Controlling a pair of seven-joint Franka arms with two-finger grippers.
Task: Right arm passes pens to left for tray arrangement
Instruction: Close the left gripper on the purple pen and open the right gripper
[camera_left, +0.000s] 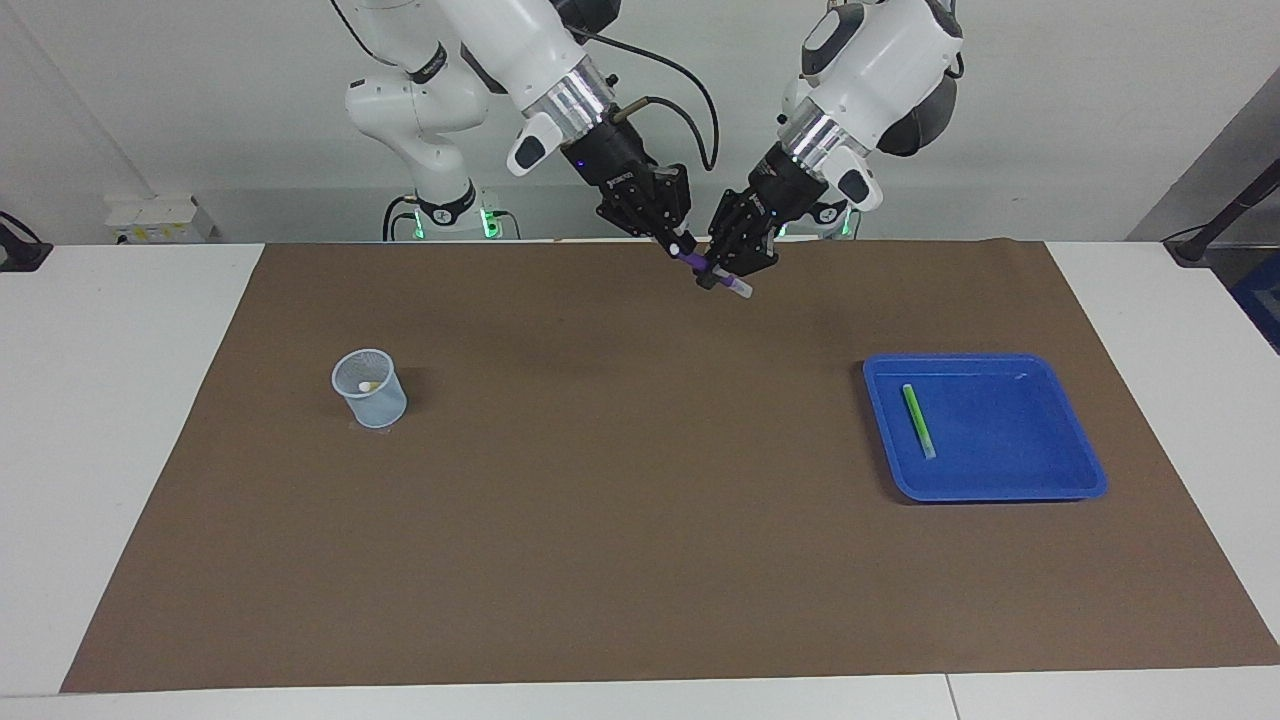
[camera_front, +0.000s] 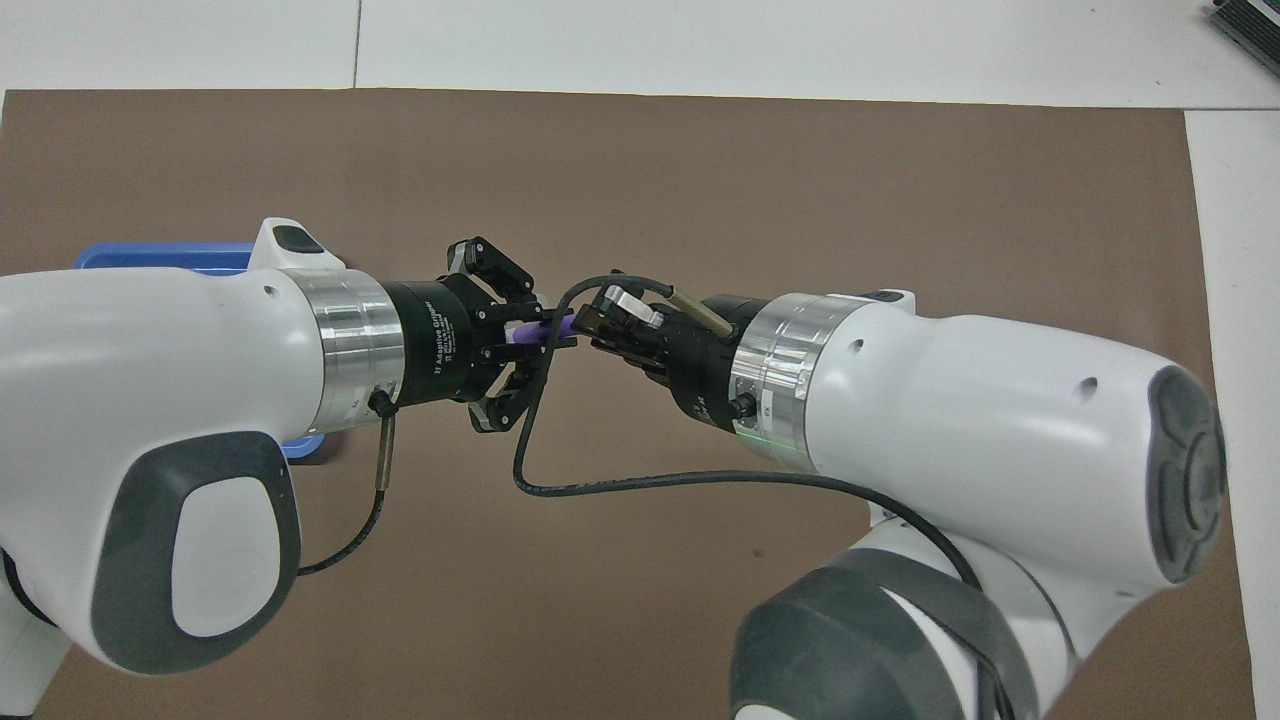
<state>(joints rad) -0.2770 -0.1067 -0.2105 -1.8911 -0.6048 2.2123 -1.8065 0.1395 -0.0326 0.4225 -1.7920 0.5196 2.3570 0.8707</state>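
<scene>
Slanting down from the right gripper (camera_left: 676, 247) toward the left gripper (camera_left: 722, 277), the purple pen (camera_left: 700, 267) hangs in the air over the middle of the brown mat (camera_left: 640, 560), its long axis running between the two hands and its pale end poking out past the left one. You have both pincers pressed together on it at once, the right on the upper end, the left on the lower. Look toward the left arm's end of the table and you find the blue tray (camera_left: 1060, 470) with the green pen (camera_left: 917, 419) lying flat in it, lengthwise toward and away from the robots. Toward the right arm's end stands the small pale cup (camera_left: 369, 388), with a whitish pen end showing inside. Your mat lies on a white table (camera_left: 120, 400) before a pale wall (camera_left: 1060, 110).
</scene>
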